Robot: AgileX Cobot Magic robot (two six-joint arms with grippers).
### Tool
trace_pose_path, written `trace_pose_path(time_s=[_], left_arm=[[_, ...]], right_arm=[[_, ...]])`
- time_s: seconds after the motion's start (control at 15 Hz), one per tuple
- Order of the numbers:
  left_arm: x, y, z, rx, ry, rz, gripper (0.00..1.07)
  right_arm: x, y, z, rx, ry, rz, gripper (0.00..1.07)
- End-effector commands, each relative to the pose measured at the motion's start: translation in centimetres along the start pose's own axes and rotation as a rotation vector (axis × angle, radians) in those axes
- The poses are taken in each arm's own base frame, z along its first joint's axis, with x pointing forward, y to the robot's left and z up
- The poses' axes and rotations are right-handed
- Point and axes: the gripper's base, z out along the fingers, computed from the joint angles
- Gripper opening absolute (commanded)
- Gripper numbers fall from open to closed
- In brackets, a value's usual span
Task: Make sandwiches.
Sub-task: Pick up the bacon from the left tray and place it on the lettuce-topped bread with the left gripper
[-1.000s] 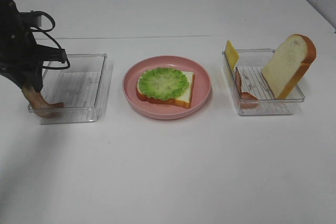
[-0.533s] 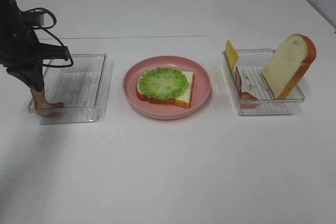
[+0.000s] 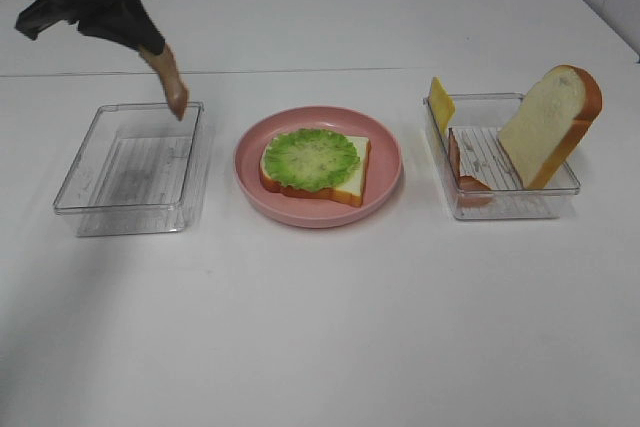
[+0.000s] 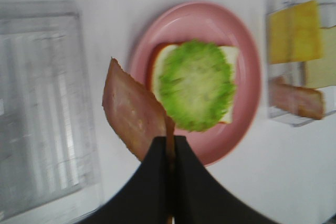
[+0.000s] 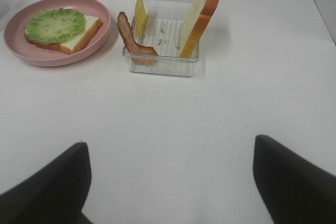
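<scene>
My left gripper (image 3: 148, 44) is shut on a reddish-brown bacon strip (image 3: 172, 85) that hangs above the far edge of the empty left tray (image 3: 75, 182). In the left wrist view the shut fingers (image 4: 157, 153) pinch the bacon strip (image 4: 131, 109) beside the plate. On the pink plate (image 3: 385, 162) lies a bread slice (image 3: 350, 179) topped with a green lettuce leaf (image 3: 312, 157). The right tray (image 3: 505, 205) holds a cheese slice (image 3: 440, 102), another bacon strip (image 3: 466, 175) and an upright bread slice (image 3: 552, 125). My right gripper (image 5: 170, 182) is open over bare table, well short of that tray (image 5: 163, 66).
White tabletop surrounds the three containers. A seam (image 3: 300, 71) runs across the table behind them. The right arm does not show in the exterior high view.
The left gripper has risen out of the left tray with the bacon strip and moved back and right. The right gripper has stayed still.
</scene>
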Motion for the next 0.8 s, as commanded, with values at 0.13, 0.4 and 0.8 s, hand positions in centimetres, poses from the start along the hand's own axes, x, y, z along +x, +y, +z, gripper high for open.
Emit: trace_pose_path(time_s=[0.13, 0.4, 0.8], left_arm=[[-0.7, -2.8, 1.2, 0.267, -0.081, -0.038, 0.0], [0.4, -5.8, 7.1, 0.477, -0.069, -0.074, 0.0], [3.3, -5.9, 14.8, 0.485, 0.026, -0.113, 0.0]], right_arm=[[0.1, 0.0, -0.1, 0.003, -0.014, -0.011, 0.79], [0.1, 0.0, -0.1, 0.002, -0.014, -0.01, 0.79], [0.1, 0.0, -0.1, 0.002, -0.014, -0.01, 0.79]])
